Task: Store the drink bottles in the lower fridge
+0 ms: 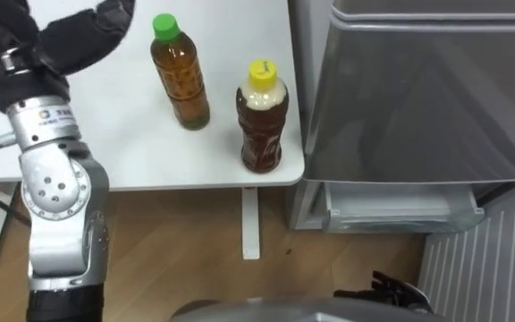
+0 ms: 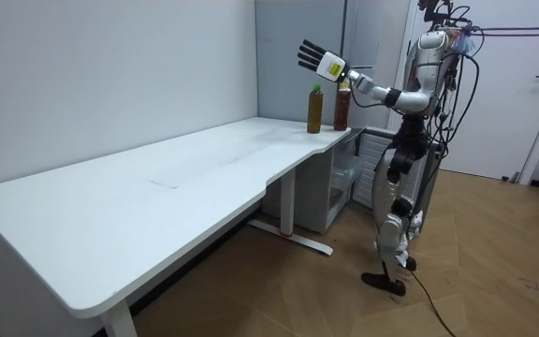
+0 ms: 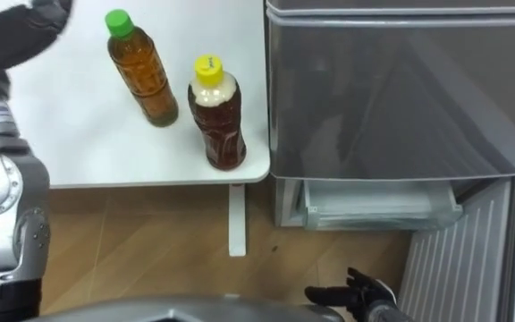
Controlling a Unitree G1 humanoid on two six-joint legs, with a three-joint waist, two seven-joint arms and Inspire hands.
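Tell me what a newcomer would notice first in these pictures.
Two drink bottles stand upright at the corner of the white table: a green-capped bottle and, nearer the edge, a yellow-capped bottle. The robot's left hand is raised above the table with straight, spread fingers, holding nothing. The grey fridge stands right beside that corner.

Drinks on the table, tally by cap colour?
Green-cap bottle: 1
Yellow-cap bottle: 1
Total: 2, both upright on the white table.
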